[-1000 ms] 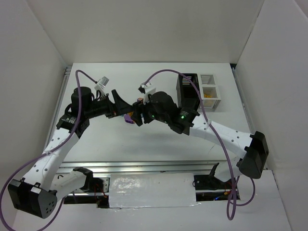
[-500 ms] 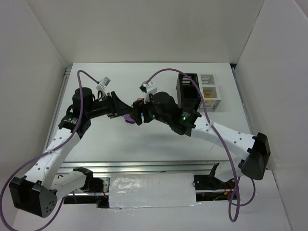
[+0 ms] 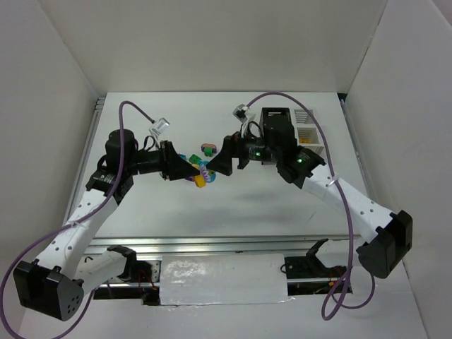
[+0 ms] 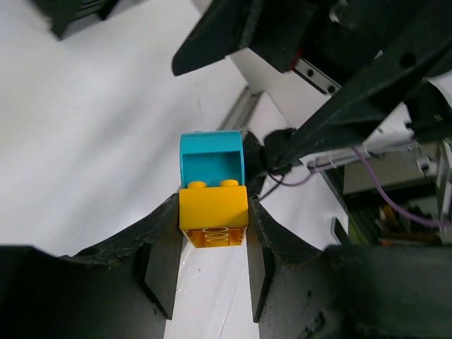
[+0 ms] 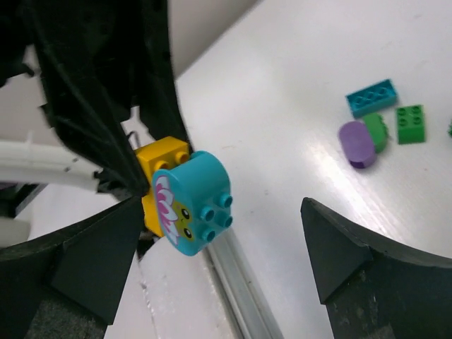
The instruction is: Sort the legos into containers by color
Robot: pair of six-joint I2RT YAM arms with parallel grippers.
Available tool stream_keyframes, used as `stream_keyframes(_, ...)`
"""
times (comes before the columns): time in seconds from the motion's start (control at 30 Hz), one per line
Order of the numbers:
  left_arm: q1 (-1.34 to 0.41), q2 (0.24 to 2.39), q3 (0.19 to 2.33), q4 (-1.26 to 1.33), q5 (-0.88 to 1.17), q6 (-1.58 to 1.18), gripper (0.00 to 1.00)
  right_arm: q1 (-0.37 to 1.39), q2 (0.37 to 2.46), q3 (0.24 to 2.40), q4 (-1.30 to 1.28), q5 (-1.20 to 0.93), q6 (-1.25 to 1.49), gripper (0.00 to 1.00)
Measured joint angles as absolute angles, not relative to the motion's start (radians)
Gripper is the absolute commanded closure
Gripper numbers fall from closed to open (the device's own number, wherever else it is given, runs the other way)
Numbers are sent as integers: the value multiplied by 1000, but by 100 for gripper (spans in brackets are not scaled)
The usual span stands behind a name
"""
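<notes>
My left gripper (image 4: 212,236) is shut on a yellow lego (image 4: 212,212), gripping it by both sides above the table. A teal lego (image 4: 210,161) is stuck onto its studs. In the right wrist view that teal lego (image 5: 192,201) is rounded, with a printed flower face, and the yellow lego (image 5: 159,159) sits behind it. My right gripper (image 5: 215,254) stands open, its fingers wide apart on either side of the teal lego and not touching it. In the top view both grippers meet at mid-table, left gripper (image 3: 194,174), right gripper (image 3: 216,166).
Loose legos lie on the table: teal (image 5: 371,97), purple (image 5: 355,143), two green (image 5: 410,123). The containers stand at the back right, a black bin (image 3: 276,127) beside a white bin (image 3: 308,138). The right arm's purple cable arcs over the black bin.
My left gripper closed on the yellow lego. My right gripper has opened wide and drawn back to the right, and loose legos on the table now show.
</notes>
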State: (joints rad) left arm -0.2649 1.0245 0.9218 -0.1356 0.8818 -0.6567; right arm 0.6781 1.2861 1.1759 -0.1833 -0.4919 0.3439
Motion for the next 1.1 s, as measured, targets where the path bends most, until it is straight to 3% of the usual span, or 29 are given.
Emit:
stream_keyframes(0.17,-265,973,871,-7,1046,-665,100,669,1230,1180,-195,-656,343,0)
stream_keyframes(0.57,-265,915,830,160,1159,-731,100,688,1233,1155,-95,-950,425,19)
stream_keyframes(0.67,-265,923,824,171,1169,-743,100,710,1253,1156,-73,-957,436,36)
stream_keyframes(0.83,-263,925,820,194,1203,-770,100,723,1311,1164,-63,-970,451,100)
stream_keyframes(1.1,-259,925,819,203,1179,-755,100,682,1321,1178,-87,-1004,394,100)
